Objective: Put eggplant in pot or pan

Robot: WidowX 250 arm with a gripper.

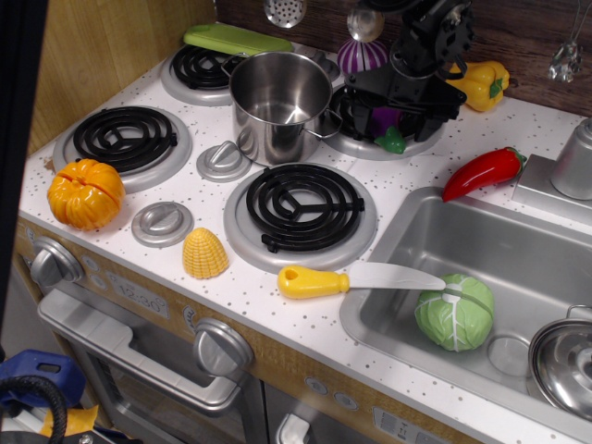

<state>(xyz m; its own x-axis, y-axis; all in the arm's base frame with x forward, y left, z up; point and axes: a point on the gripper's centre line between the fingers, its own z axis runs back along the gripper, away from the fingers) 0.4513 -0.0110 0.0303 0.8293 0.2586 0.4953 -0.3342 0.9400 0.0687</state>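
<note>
Over the back right burner, the gripper (392,116) is sitting low around the eggplant (387,124).
Its black fingers are standing spread on either side of the purple toy (whether they are pressing it I cannot tell), and only part of the eggplant and its green cap are showing. Just to the left, the pot (280,104) is standing upright and open-topped, its side handle reaching toward that burner; a yellow pepper (481,83) is lying near the back wall.

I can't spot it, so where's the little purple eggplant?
The eggplant lies on the back-right burner, right of the steel pot, mostly hidden under the black gripper over it.
</note>
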